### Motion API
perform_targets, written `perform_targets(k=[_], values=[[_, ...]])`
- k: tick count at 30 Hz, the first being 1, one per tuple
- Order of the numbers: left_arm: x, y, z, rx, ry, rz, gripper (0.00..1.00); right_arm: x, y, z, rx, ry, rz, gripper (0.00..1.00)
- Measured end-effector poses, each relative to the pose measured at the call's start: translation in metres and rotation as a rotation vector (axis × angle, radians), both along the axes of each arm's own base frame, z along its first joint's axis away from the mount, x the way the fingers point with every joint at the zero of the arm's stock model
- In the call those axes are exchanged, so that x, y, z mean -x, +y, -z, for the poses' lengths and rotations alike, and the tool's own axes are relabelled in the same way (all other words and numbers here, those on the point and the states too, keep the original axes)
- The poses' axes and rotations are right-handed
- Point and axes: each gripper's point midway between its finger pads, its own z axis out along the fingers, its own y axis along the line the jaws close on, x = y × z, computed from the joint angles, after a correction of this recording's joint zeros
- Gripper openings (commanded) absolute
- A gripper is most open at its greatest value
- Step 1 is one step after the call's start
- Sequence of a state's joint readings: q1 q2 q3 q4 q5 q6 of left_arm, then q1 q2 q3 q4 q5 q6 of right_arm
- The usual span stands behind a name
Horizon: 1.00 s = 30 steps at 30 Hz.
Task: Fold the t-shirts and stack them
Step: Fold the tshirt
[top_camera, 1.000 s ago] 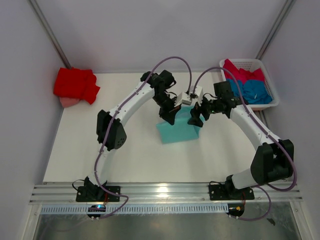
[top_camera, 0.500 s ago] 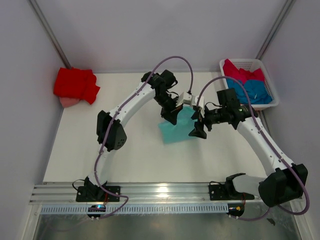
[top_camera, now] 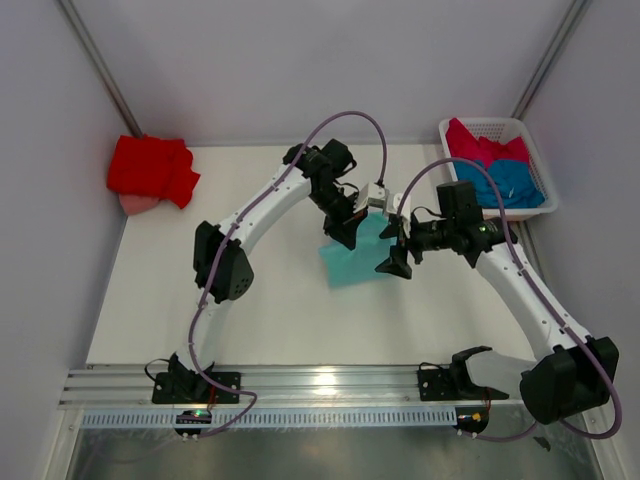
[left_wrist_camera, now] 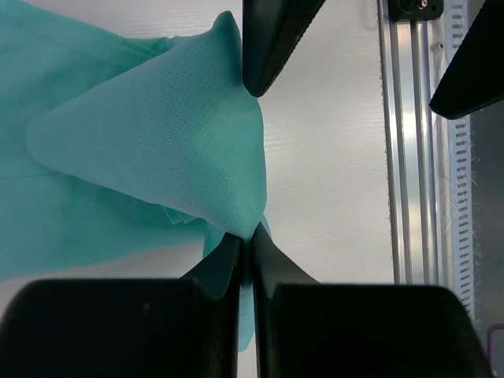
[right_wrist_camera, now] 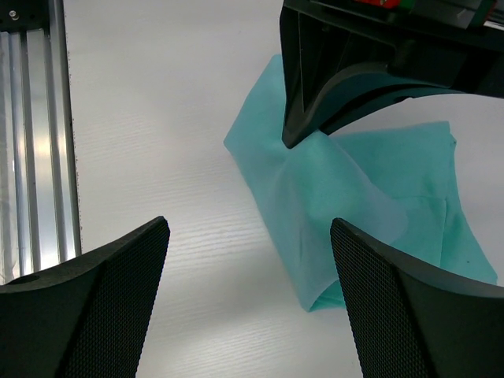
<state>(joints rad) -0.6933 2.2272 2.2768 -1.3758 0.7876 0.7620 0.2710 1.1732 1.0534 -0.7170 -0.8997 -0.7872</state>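
A mint-teal t-shirt (top_camera: 352,260) lies folded on the white table (top_camera: 250,300) near the middle. My left gripper (top_camera: 341,238) is shut on its upper edge and lifts a fold of the cloth (left_wrist_camera: 173,142); the pinch (left_wrist_camera: 246,240) shows in the left wrist view. My right gripper (top_camera: 393,264) is open and empty, just right of the shirt, with the shirt (right_wrist_camera: 346,205) ahead of its fingers (right_wrist_camera: 102,307). A bright red t-shirt (top_camera: 150,168) lies bunched at the far left corner. A crimson-pink shirt (top_camera: 480,145) and a blue shirt (top_camera: 505,182) lie in the basket.
A white slatted basket (top_camera: 543,172) stands at the far right corner. Something pale pink (top_camera: 135,204) pokes out from under the red shirt. An aluminium rail (top_camera: 320,385) runs along the near edge. Grey walls enclose the table on three sides.
My right gripper has risen a little, still open. My left gripper stays shut on the shirt's upper edge.
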Motion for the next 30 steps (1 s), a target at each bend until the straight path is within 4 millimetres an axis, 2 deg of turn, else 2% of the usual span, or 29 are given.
perform_targets(k=[9,11,12,13,16,18,19,20,25,30], values=[[0.0,-0.001,-0.001,0.009,0.002,0.003,0.01,-0.01,0.003,0.012,0.007,0.023,0.0,0.86],[0.001,-0.001,-0.002,0.011,0.003,0.003,0.01,-0.011,0.003,0.016,0.012,0.036,0.0,0.79],[0.001,-0.002,-0.002,0.014,0.003,0.004,0.01,-0.012,0.003,0.017,0.013,0.039,-0.001,0.7],[0.001,-0.002,-0.003,0.017,0.005,0.005,0.01,-0.012,0.003,0.018,0.015,0.039,-0.003,0.67],[0.002,-0.002,-0.004,0.022,0.006,0.007,0.01,-0.012,0.003,0.019,0.016,0.038,-0.006,0.63],[0.002,-0.003,-0.005,0.026,0.005,0.009,0.01,-0.013,0.003,0.02,0.019,0.036,-0.005,0.67],[0.002,-0.003,-0.005,0.027,0.005,0.01,0.01,-0.013,0.002,0.02,0.022,0.037,-0.002,0.79],[0.003,-0.003,-0.006,0.027,0.006,0.009,0.01,-0.014,0.002,0.021,0.026,0.039,0.005,0.82],[0.002,-0.002,-0.004,0.03,0.01,0.008,0.02,-0.027,-0.002,0.021,0.042,-0.011,0.052,0.9],[0.0,-0.001,-0.004,0.031,0.014,0.002,0.02,-0.041,-0.004,0.023,0.049,-0.053,0.102,0.91]])
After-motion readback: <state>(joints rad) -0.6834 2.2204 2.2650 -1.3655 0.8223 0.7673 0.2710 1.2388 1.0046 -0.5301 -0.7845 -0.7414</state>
